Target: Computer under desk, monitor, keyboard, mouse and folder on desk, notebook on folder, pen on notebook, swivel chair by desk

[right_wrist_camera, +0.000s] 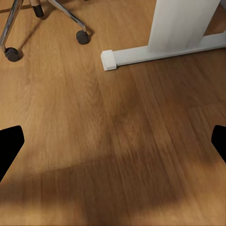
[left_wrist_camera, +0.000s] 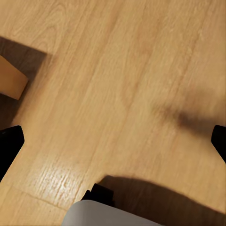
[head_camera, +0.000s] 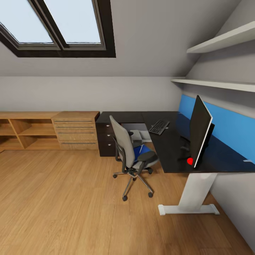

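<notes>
The black-topped desk (head_camera: 170, 147) stands at the right on white legs (head_camera: 193, 191). On it the monitor (head_camera: 200, 131) stands upright and edge-on, with the keyboard (head_camera: 159, 126) farther back. The grey swivel chair (head_camera: 129, 150) sits at the desk's inner corner, and the blue folder (head_camera: 137, 151) lies on its seat. Behind the chair, under the desk, stands the light-grey computer (head_camera: 139, 136). The left gripper (left_wrist_camera: 113, 141) and the right gripper (right_wrist_camera: 113, 143) both hang open over bare wooden floor. The right wrist view takes in the desk's white foot (right_wrist_camera: 160, 49) and the chair's castors (right_wrist_camera: 83, 36).
A small red rounded object (head_camera: 190, 161) lies by the monitor's foot. A pale flat thing (head_camera: 248, 160) lies at the desk's far right. A wooden chest of drawers (head_camera: 75, 131) and low shelves (head_camera: 24, 132) line the back wall. Wall shelves (head_camera: 219, 84) hang above the desk.
</notes>
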Motion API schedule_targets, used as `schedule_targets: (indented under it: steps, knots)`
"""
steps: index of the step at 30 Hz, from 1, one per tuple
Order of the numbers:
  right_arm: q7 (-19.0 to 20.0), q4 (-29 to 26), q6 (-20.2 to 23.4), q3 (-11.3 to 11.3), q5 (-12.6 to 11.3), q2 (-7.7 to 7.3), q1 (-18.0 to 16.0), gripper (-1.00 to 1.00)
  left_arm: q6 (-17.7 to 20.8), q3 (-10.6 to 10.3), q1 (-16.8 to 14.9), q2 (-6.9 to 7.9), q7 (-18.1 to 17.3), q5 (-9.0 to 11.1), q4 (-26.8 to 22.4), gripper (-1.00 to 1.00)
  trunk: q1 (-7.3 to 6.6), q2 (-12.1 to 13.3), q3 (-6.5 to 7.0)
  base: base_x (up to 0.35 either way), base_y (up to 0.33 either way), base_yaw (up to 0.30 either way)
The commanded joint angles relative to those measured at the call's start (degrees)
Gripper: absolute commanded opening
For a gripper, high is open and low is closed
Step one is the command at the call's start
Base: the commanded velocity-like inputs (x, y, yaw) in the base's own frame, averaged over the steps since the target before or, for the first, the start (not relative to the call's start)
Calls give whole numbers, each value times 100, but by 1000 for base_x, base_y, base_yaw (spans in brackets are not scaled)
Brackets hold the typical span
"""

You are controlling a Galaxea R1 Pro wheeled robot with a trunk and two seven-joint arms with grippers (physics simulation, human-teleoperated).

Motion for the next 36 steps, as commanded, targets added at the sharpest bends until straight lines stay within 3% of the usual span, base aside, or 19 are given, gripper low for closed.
schedule_targets:
  steps: [1, 12, 18, 23, 36]
  knots:
    - [1, 3, -13, -8, 0, 1, -3, 100, -18, -38, -3, -1, 44, 9, 1, 100, 22, -45, -24, 0, 0, 0]
    - [1, -4, -10, -8, 0, -8, -3, 100, -28, -53, -2, -7, 41, 1, 1, 100, 264, -486, -222, 0, 7, 0]
    - [1, -6, -10, -8, 0, -15, -3, 100, -20, -48, -2, -3, 53, 13, 2, 100, 396, -726, -329, 0, 237, 0]
    - [-21, -6, -10, -8, 0, -17, -3, 100, -12, -47, -2, -8, 42, 14, 9, 100, 418, -766, -347, 0, 218, 0]
    - [-25, -6, -10, -8, 0, -17, -3, 100, -16, -47, -3, -6, 24, 14, 16, 100, 703, -1288, -581, 0, 17, 0]
